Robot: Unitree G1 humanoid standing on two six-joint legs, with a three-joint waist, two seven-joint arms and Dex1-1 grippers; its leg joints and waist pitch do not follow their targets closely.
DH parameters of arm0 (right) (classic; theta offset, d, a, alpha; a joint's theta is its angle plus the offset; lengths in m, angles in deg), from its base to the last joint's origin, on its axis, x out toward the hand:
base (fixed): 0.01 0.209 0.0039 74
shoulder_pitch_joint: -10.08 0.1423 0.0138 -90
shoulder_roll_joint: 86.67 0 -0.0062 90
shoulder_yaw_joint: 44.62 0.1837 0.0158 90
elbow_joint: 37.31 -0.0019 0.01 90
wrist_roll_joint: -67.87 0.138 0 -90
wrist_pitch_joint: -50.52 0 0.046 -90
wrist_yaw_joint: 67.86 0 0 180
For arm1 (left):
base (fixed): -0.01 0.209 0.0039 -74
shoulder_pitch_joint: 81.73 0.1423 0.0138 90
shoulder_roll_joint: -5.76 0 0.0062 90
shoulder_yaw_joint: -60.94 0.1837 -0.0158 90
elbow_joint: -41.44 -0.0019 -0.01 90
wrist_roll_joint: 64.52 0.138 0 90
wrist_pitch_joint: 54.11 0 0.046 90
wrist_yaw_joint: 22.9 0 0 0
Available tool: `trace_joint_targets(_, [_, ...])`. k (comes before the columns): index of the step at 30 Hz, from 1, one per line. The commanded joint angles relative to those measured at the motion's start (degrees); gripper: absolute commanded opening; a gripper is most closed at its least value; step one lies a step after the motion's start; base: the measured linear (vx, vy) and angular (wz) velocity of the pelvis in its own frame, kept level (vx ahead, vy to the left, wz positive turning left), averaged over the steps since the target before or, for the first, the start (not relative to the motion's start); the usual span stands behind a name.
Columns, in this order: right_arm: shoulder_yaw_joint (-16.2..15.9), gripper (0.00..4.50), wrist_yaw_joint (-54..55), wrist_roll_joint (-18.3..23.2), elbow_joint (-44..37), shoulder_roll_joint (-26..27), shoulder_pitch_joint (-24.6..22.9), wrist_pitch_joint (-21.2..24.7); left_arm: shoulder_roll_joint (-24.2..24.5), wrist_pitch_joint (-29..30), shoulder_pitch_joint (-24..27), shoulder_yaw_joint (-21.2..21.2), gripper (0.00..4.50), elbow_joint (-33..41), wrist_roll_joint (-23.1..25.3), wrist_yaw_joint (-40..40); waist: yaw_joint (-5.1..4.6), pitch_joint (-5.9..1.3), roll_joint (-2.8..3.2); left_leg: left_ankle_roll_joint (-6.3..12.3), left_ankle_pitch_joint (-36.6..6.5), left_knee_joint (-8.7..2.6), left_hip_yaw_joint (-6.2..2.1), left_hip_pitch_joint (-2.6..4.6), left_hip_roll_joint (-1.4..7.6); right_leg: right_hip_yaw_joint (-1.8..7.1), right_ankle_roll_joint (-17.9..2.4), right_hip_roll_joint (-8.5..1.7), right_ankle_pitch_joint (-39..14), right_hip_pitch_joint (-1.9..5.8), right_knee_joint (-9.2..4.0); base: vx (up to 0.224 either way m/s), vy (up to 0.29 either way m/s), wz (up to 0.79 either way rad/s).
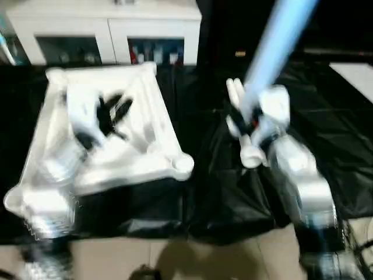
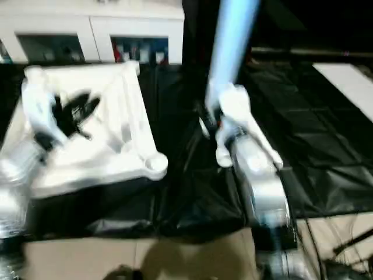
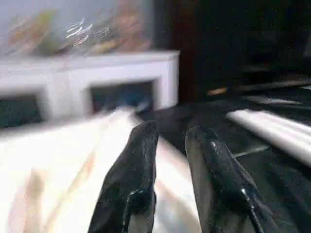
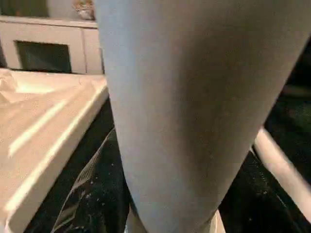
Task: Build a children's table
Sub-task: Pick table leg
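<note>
The children's table top (image 1: 148,99) lies upside down on the black cloth at the left, ribbed underside up and a round corner socket (image 1: 183,164) towards the front. My left gripper (image 1: 116,111) hovers over its middle, its black fingers (image 3: 141,160) a little apart and open, with nothing between them. To the right of the top, my right gripper (image 1: 256,125) is shut on a long light blue leg (image 1: 280,35). This leg rises steeply up and to the right, and its lower end (image 1: 252,156) pokes out below the gripper. A white leg (image 3: 272,131) lies on the cloth.
A white cabinet with glass doors (image 1: 111,29) stands behind the table. The black cloth (image 1: 210,192) hangs in folds over the front edge, with pale floor (image 1: 175,256) below. A white panel (image 1: 355,73) lies at the far right.
</note>
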Motion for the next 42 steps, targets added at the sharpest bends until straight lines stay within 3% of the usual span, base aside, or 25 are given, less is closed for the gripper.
trace_joint_targets(1, [1.88, 1.86, 1.29, 1.69, -2.80, 0.66, 0.35, -1.92, 0.10, 0.92, -0.18, 0.81, 1.23, 2.72, 2.37, 3.72, -0.06, -4.65, 0.26, -2.51, -27.39, -3.92, -1.91, 2.30, 1.44, 1.91, -5.82, -3.75, -23.71, 0.87, -6.00, 0.000, 0.000, 0.00])
trace_joint_targets(5, [3.17, 1.86, 4.05, 2.56, -2.94, 2.88, 0.06, -1.84, -0.85, -2.95, 1.92, 4.36, 1.23, 0.64, 4.74, 4.92, -0.68, -4.16, 0.38, -2.12, -26.39, -4.01, -2.19, 1.94, 1.28, 1.42, -2.70, -3.68, -30.80, 0.59, -7.06, 0.000, 0.000, 0.00])
trace_joint_targets(8, [1.31, 1.86, 1.93, 2.19, -2.81, 2.12, 0.77, -1.68, -2.62, -3.71, 2.78, 4.00, 1.23, 1.02, 4.88, 6.49, -2.24, -4.11, 0.76, -4.38, -31.05, -4.09, -3.21, 3.34, 1.88, -0.28, -1.48, -1.51, -30.44, -0.11, -7.68, 0.000, 0.000, 0.00])
trace_joint_targets(9, [0.47, 1.86, 0.20, 2.41, -2.83, 1.43, 1.16, -1.20, -3.57, -3.55, 2.99, 3.32, 1.23, 1.35, 4.46, 7.46, -2.57, -3.75, 0.23, -3.29, -36.55, -7.42, -6.92, -0.36, 2.60, -3.02, -4.27, -1.97, -24.48, 2.98, -4.39, 0.000, 0.000, 0.00])
trace_joint_targets(11, [-0.29, 1.86, -1.10, 2.36, -2.87, 0.80, 1.26, -1.19, -4.19, -3.19, 3.31, 3.07, 1.23, 1.84, 4.04, 8.16, -4.05, -4.43, 2.34, -3.29, -46.34, -10.85, -13.15, 0.89, 6.10, -2.91, -6.75, -0.63, -11.69, 2.44, 2.01, -0.029, -0.066, 0.42])
trace_joint_targets(12, [-0.75, 1.86, -1.79, 2.35, -2.94, 0.47, 1.17, -1.00, -4.13, -3.32, 3.75, 3.42, 1.23, 2.24, 4.46, 8.74, -5.41, -3.95, 1.80, -2.15, -48.32, -11.59, -15.77, 0.63, 5.45, -2.31, -8.00, 0.01, -11.27, 2.45, 4.16, -0.029, -0.089, 0.52])
trace_joint_targets(13, [-1.19, 1.86, -2.50, 2.45, -2.60, 0.34, 1.17, -0.66, -3.94, -3.57, 4.34, 3.69, 1.23, 2.51, 5.18, 9.53, -5.11, -3.85, 0.28, -1.34, -47.57, -11.91, -16.80, -0.20, 3.87, -1.16, -9.85, 0.20, -14.53, 2.42, 5.42, -0.028, -0.154, 0.52])
trace_joint_targets(14, [-1.54, 1.86, -3.03, 2.52, -1.95, 0.35, 1.28, -0.58, -3.98, -3.22, 4.81, 3.61, 1.23, 2.65, 5.25, 10.02, -5.02, -3.99, 0.18, -1.11, -46.44, -11.45, -16.92, -0.82, 2.30, -0.50, -11.69, -0.20, -16.14, 2.84, 4.98, -0.078, -0.227, 0.59])
trace_joint_targets(15, [-1.69, 1.86, -3.17, 2.57, -1.26, 0.54, 1.30, -0.80, -3.85, -3.68, 5.31, 3.77, 1.23, 2.70, 5.52, 10.25, -4.56, -3.87, -3.05, -1.62, -41.16, -8.73, -14.94, -3.00, -1.82, 0.38, -17.54, -1.90, -26.48, 2.92, 0.23, -0.078, -0.227, 0.59])
trace_joint_targets(16, [-1.46, 1.86, -2.93, 2.76, -0.70, 0.96, 1.36, -1.15, -3.59, -4.13, 5.66, 4.07, 1.23, 2.69, 5.93, 10.22, -3.88, -4.58, -4.47, -0.65, -26.39, 13.02, -6.48, 2.91, -6.41, -1.48, -27.53, -7.77, -44.40, -2.53, -10.69, -0.077, -0.252, 0.56])
trace_joint_targets(17, [-0.76, 1.86, -2.29, 3.44, -0.13, 1.66, 1.54, -0.85, -3.36, -4.54, 5.97, 4.45, 1.23, 2.72, 6.55, 10.25, -3.54, -2.34, -4.62, 2.82, -21.49, 17.44, -4.08, 0.73, -5.22, -2.48, -27.64, -8.98, -50.31, -2.20, -11.41, 0.000, -0.233, 0.15])
trace_joint_targets(18, [-0.01, 1.86, -1.77, 4.33, 0.45, 2.45, 1.76, -0.35, -3.22, -4.74, 6.16, 4.67, 1.23, 2.57, 6.72, 10.01, -3.16, -2.22, -5.38, 5.11, -21.75, 16.38, -2.42, -2.55, -5.05, 1.75, -20.30, -6.36, -48.28, 2.15, -8.70, 0.000, -0.233, 0.15])
trace_joint_targets(21, [-0.79, 1.86, -1.92, 4.31, 0.81, 3.00, 1.74, 0.17, -2.60, -5.63, 5.74, 4.96, 1.23, 1.28, 6.13, 8.67, -1.19, -4.31, -3.39, 8.93, -18.01, 4.72, -2.98, 3.64, -3.45, 4.34, -2.37, -4.90, -36.16, 4.87, -9.49, -0.053, -0.199, 0.26])
trace_joint_targets(22, [-1.05, 1.86, -1.94, 4.37, 0.68, 3.28, 1.54, 0.38, -1.90, -5.81, 5.24, 5.54, 1.23, 0.45, 6.70, 8.34, -2.17, -4.79, -1.52, 12.09, -11.54, -1.06, -9.18, 8.18, 7.19, -0.13, 3.85, -1.70, -21.39, 0.51, -5.46, -0.104, -0.164, 0.33])
trace_joint_targets(23, [-1.05, 1.86, -1.94, 4.37, 0.68, 3.28, 1.54, 0.38, -1.90, -5.81, 5.24, 5.54, 1.23, 0.45, 6.70, 8.34, -2.51, -5.35, -1.20, 14.19, -10.32, -2.28, -10.50, 8.10, 12.12, -0.54, 4.04, -3.60, -15.03, 0.39, -2.03, -0.081, -0.133, 0.22])
trace_joint_targets(24, [-1.15, 1.86, -1.97, 4.48, 0.62, 3.50, 1.44, 0.55, -1.33, -5.84, 4.89, 6.01, 1.23, -0.10, 7.00, 8.26, -3.08, -5.37, -1.87, 16.91, -8.57, -2.58, -9.07, 8.19, 12.54, 1.25, 1.26, -6.25, -4.05, -1.90, 2.78, -0.081, -0.133, 0.22])
trace_joint_targets(25, [-1.34, 1.86, -1.70, 4.19, 0.64, 3.70, 1.17, 0.42, -0.88, -5.85, 4.19, 6.39, 1.23, -1.11, 7.23, 8.08, -3.17, -5.25, -4.20, 14.65, -7.32, 0.94, -4.45, 7.31, 4.49, 3.68, -2.96, -6.79, 1.52, -2.28, -0.98, -0.032, -0.101, 0.23])
trace_joint_targets(26, [-1.42, 1.86, -0.87, 4.00, 0.84, 4.19, 0.48, 0.79, 0.15, -6.40, 2.58, 7.63, 1.23, -3.04, 7.39, 6.48, -1.46, -5.83, -4.28, 9.93, -7.83, 2.12, -3.04, 2.90, -1.26, 5.48, -5.33, -8.21, -1.69, 3.09, -2.77, -0.076, -0.117, 0.18])
trace_joint_targets(28, [-1.60, 1.86, -0.37, 3.60, 0.96, 4.19, 0.12, 0.70, 0.62, -7.04, 1.97, 8.41, 1.23, -3.68, 7.64, 5.40, -0.38, -4.32, -4.00, 5.19, -10.82, 0.91, -3.50, 3.68, -0.27, 4.54, -2.69, -7.40, -23.00, 2.07, -5.27, -0.084, -0.111, 0.15])
trace_joint_targets(31, [-1.97, 1.86, 0.35, 2.40, 0.76, 3.98, -0.50, -0.77, 1.05, -6.61, 1.39, 8.91, 1.23, -4.37, 8.01, 5.19, 0.57, -4.33, -3.06, 5.73, -11.60, 0.23, -3.43, 3.36, 0.27, 5.94, -4.11, -8.94, -33.20, 2.74, -6.44, -0.061, -0.047, 0.09])
trace_joint_targets(34, [-1.52, 1.86, 0.99, 2.06, 0.19, 3.87, -0.93, -1.00, 1.10, -7.45, 1.84, 9.21, 1.23, -4.90, 7.58, 5.32, 2.17, -4.22, -2.52, 5.41, -9.23, 6.97, -6.66, 0.02, 0.38, 9.95, -8.32, -16.26, -40.06, 4.51, -8.65, -0.051, 0.049, -0.02])
trace_joint_targets(35, [-1.42, 1.86, 1.05, 2.09, 0.18, 3.77, -0.93, -1.02, 1.08, -7.39, 1.85, 9.31, 1.23, -5.02, 7.46, 5.31, 2.40, -4.40, -2.51, 4.58, -9.03, 7.75, -7.23, -0.38, -0.05, 10.03, -8.79, -15.97, -39.59, 4.43, -8.51, -0.042, 0.122, -0.02])
trace_joint_targets(38, [-1.69, 1.86, 1.07, 1.65, -0.62, 3.09, -1.73, -0.82, 1.03, -7.41, 2.20, 9.51, 1.23, -5.55, 7.63, 5.51, 2.36, -4.49, -1.28, 6.09, -5.98, 3.19, -6.71, 0.88, -0.83, 5.29, -12.16, -9.62, -33.25, 2.57, -7.74, -0.045, 0.176, 0.06])
trace_joint_targets(40, [-1.98, 1.86, 1.12, 1.32, -0.99, 2.79, -2.06, -0.75, 1.01, -7.50, 2.30, 9.32, 1.23, -5.90, 7.54, 5.71, -0.99, -4.64, 0.18, 12.01, -18.42, -2.62, -4.59, 4.55, -0.28, -0.10, -10.27, -2.32, -24.88, 0.06, -3.48, -0.047, 0.224, 0.14])
trace_joint_targets(42, [-2.16, 1.86, 1.31, 1.25, -1.38, 2.79, -2.42, -0.68, 1.24, -8.00, 2.51, 9.02, 1.23, -6.29, 7.60, 5.83, -3.18, -5.08, 1.23, 17.21, -21.16, -5.27, -4.20, 5.95, 0.58, -3.04, -8.53, 0.23, -11.72, -1.43, 0.99, -0.040, 0.233, 0.15])
